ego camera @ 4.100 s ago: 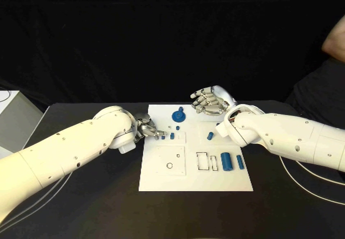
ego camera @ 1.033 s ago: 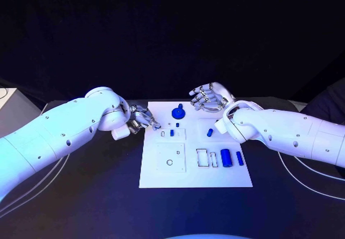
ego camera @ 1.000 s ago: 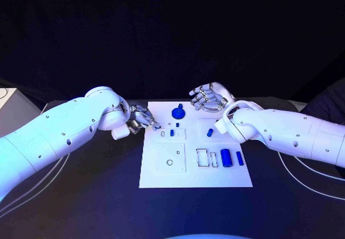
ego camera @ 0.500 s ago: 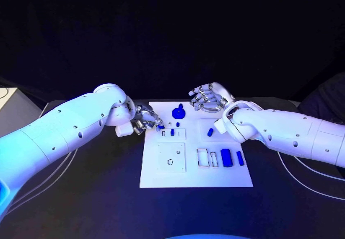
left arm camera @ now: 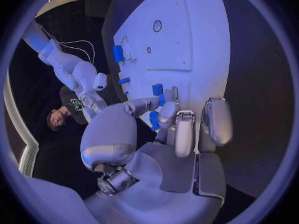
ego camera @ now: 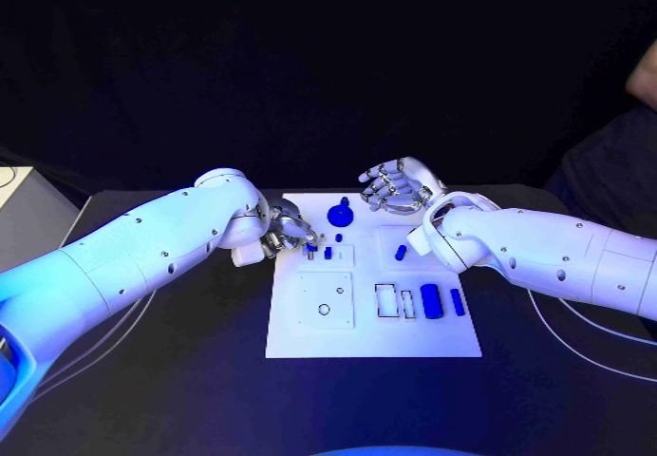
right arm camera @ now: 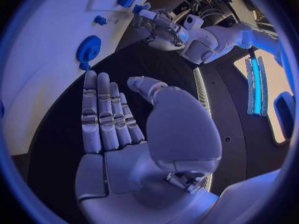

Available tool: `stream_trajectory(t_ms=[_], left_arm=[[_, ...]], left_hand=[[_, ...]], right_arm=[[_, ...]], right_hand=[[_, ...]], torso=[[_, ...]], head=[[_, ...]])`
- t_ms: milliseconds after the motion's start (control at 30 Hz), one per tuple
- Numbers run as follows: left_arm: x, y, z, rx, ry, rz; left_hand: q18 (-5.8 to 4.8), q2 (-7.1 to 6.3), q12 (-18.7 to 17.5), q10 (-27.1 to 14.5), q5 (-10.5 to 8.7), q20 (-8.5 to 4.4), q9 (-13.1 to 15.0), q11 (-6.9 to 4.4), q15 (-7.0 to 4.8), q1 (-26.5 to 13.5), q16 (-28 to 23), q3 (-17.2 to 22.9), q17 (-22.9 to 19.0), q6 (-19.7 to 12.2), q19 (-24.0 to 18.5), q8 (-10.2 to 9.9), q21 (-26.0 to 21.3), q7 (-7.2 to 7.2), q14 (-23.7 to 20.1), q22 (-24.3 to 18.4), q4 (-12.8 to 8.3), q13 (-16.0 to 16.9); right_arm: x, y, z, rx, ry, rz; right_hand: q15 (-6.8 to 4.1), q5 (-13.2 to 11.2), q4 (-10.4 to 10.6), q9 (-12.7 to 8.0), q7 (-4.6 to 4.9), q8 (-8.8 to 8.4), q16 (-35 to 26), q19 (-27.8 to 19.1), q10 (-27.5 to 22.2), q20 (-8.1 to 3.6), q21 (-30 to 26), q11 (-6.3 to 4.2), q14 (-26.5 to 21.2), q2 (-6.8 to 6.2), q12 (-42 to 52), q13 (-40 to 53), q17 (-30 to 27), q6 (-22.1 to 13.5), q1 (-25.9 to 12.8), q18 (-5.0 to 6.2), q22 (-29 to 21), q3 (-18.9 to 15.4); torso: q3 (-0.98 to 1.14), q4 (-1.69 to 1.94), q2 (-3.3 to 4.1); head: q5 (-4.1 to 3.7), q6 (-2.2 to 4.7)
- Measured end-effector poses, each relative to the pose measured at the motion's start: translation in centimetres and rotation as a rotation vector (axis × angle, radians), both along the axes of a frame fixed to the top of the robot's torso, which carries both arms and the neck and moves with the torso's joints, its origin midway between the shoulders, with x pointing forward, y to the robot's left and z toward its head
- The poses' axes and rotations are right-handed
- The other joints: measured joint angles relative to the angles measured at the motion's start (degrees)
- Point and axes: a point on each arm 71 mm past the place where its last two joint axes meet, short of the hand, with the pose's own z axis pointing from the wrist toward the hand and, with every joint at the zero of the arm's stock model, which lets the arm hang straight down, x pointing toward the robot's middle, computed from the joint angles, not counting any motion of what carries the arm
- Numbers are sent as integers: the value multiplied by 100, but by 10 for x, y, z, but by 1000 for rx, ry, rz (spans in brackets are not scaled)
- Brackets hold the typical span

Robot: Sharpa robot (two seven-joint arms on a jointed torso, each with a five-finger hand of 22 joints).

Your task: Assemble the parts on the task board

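Carrying a small blue peg (ego camera: 310,250), our left robot hand (ego camera: 285,237) has moved onto the white board (ego camera: 372,337), ready for insertion; our right robot hand (ego camera: 394,190) hovers empty, fingers apart, beyond the board's far edge.

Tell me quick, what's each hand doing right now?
Left hand: pinching a small blue part over the task board.
Right hand: open, holding nothing.

Both white arms reach inward, silver hands raised near twelve o'clock.

The silver many-fingered left hand (ego camera: 288,235) curls its fingers around a small blue piece (left arm camera: 154,120). At two o'clock from it, the silver right hand (ego camera: 393,188) holds nothing, fingers apart, palm upturned.
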Motion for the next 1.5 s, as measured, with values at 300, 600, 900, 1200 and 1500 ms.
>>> stream_trajectory(t_ms=[300, 600, 900, 1200, 1500], left_arm=[[1, -6, 2, 42, -79, -25], [0, -10, 1, 87, -98, -65], [-1, -14, -3, 139, -62, -115], [0, -19, -5, 172, -20, -147], [2, -18, -4, 187, -14, -137]], left_hand=[[0, -258, 26, 196, 238, -48, 17, -48, -29, 272, 0, -67, 0, 196, 55, -204, 49, -32, 11, 0, -67, 159], [0, -493, 26, 336, 759, -74, 84, -89, -69, 507, 0, -163, 0, 358, 114, -381, 87, -53, 10, -1, -162, 243], [-1, -576, 26, 399, 875, -74, 90, -110, -89, 590, 0, -188, 0, 429, 154, -420, 132, -44, -10, -1, -187, 320], [-1, -576, 26, 400, 906, -83, 96, -108, -88, 590, -1, -187, 0, 443, 163, -448, 132, -56, -10, -2, -187, 334], [-1, -576, 48, 516, 970, -84, 128, -123, -88, 590, -1, -186, 0, 490, 205, -486, 198, -62, -10, -1, -186, 476]], right_arm=[[0, 1, 0, 0, 0, 1], [0, 1, 0, -1, 0, 2], [0, 2, 0, 0, 0, 4], [0, 4, 0, 0, -1, 7], [0, 4, 0, 1, -1, 8]], right_hand=[[0, 0, 0, 0, 0, 0, 0, 0, 0, 0, 0, 0, 0, 0, 0, -6, 0, 0, 0, 0, 0, 0], [0, 0, 0, 0, -1, 0, -23, 0, 0, 0, 0, 0, 0, 0, 0, -6, 0, -1, 0, 0, -4, 0], [0, 0, 0, 0, -8, 0, -23, 0, 0, 0, 0, 0, 0, 0, 0, -5, 0, -8, 0, 0, -4, 0], [0, 0, 0, 0, -8, 0, -22, 0, 0, 0, 0, 0, 0, 0, 0, -5, 0, -8, 0, 0, -4, 0], [0, 0, 0, 0, -8, 0, -23, 0, 0, 0, 0, 0, 0, 0, 0, -23, 1, -8, 0, 0, -12, 0]], torso=[[0, 2, -4], [1, 2, -4], [4, 2, -4], [4, 2, -3], [1, 7, -4]], head=[[3, 0], [-1, -16], [5, -32], [17, -36], [27, -32]])
